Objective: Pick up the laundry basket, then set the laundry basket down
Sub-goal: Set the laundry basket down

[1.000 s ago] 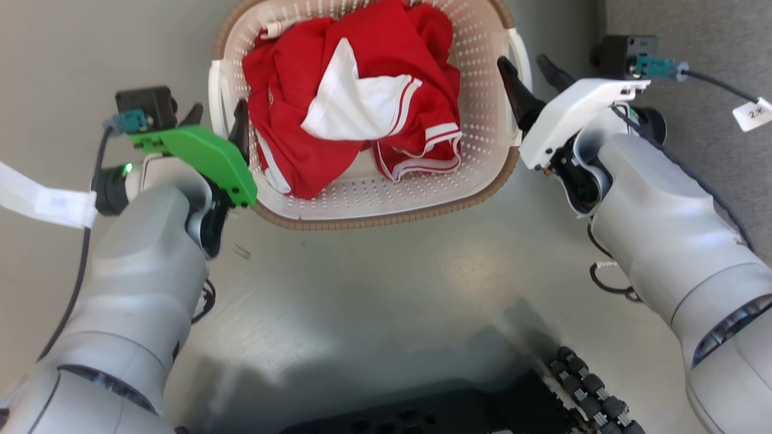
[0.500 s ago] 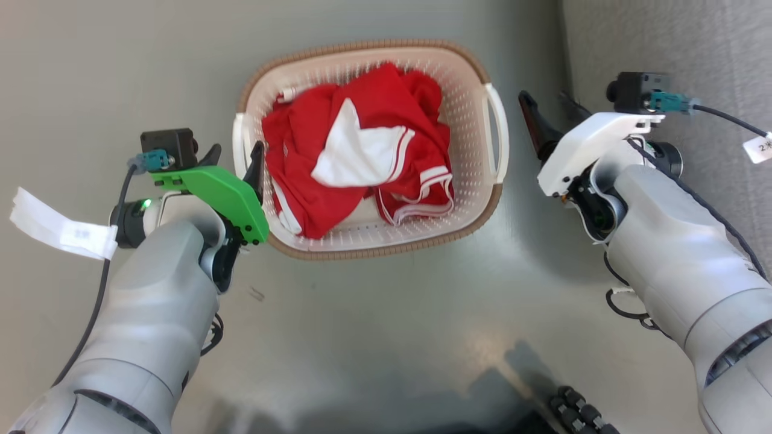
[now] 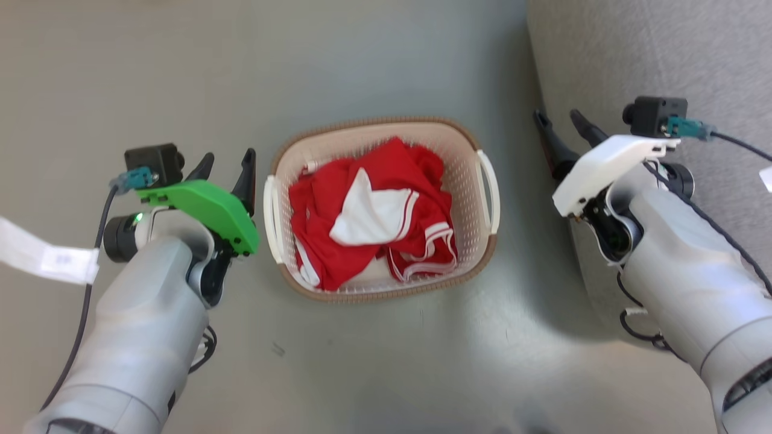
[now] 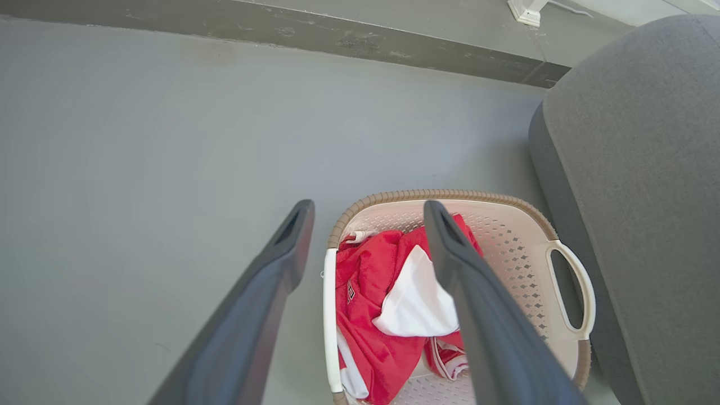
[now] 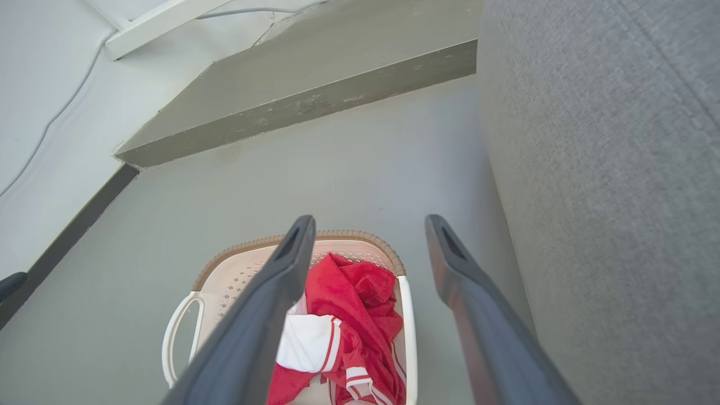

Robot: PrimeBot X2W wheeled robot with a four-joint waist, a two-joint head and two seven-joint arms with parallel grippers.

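Head view, laundry basket (image 3: 463,181) resting on floor (image 3: 362,60)

Bright even light, pale glare on floor (image 3: 482,319), soft shadow between laundry basket (image 3: 362,124) and sofa (image 3: 633,60), head view slightly soft, wrist-view edges bowed

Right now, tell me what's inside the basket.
Crumpled red-and-white clothing lies in the basket, covering most of its bottom. Anything under it is hidden.

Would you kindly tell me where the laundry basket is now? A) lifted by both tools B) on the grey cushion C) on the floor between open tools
C: the laundry basket rests on the floor, left tool and right tool open beside it.
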